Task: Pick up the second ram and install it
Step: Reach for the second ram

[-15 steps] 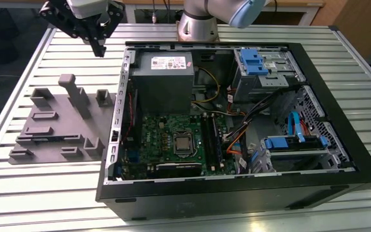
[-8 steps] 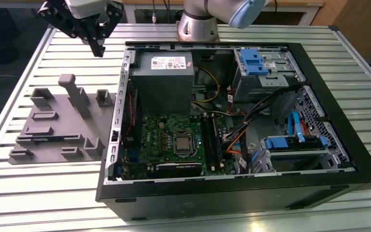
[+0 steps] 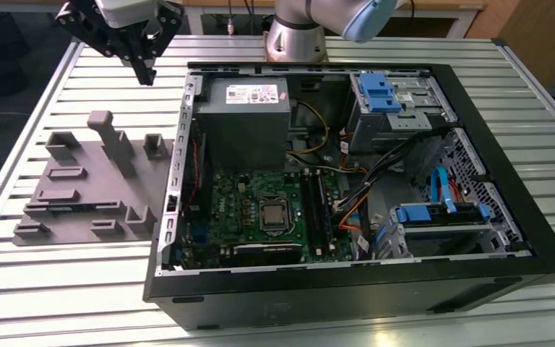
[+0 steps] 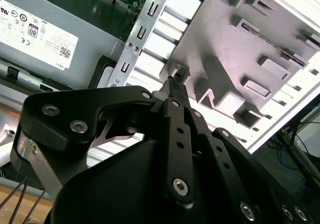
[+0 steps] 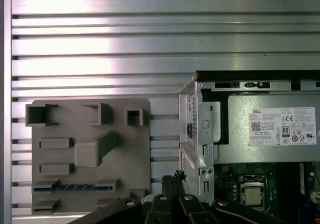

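The second ram (image 5: pixel 75 187) is a thin dark stick with bluish chips. It lies on edge in a long slot of the gray holder (image 5: pixel 90 129) beside the open computer case. In the exterior view it shows as a dark line (image 3: pixel 70 208) near the holder's (image 3: pixel 84 181) front. My gripper (image 3: pixel 145 72) hangs high above the slatted table behind the holder, at the exterior view's upper left. Its fingertips (image 4: pixel 172 80) are together with nothing between them, and they stand well apart from the ram. The gripper (image 5: pixel 172 180) also shows in the first wrist view, between holder and case.
The open black computer case (image 3: pixel 509 238) holds a gray power supply (image 3: pixel 243 116), the green motherboard (image 3: pixel 258 210) with long black slots (image 3: pixel 316 210), blue drive brackets (image 3: pixel 379 90) and loose cables. The holder carries a tall post (image 3: pixel 113 141). The arm's base (image 3: pixel 295 40) stands behind the case.
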Controlling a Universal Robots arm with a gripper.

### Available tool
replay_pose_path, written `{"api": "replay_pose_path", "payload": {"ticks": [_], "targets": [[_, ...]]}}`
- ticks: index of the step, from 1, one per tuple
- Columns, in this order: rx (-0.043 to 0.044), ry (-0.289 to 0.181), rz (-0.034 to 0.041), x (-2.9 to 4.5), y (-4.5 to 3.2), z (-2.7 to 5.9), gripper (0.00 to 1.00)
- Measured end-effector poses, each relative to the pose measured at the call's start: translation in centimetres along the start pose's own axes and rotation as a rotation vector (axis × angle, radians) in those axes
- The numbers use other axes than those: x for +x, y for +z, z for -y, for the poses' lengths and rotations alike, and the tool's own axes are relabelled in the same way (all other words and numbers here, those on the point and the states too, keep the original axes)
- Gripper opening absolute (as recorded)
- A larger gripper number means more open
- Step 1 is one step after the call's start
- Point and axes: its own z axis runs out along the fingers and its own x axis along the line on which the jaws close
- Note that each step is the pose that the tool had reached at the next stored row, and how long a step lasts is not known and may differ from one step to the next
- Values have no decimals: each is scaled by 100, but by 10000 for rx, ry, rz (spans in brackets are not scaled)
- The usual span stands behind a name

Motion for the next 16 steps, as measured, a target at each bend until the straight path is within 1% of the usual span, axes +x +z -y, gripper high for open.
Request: {"api": "replay_pose_path", "payload": {"ticks": [16], "targets": [[0, 0, 0, 61, -1, 2, 11]]}}
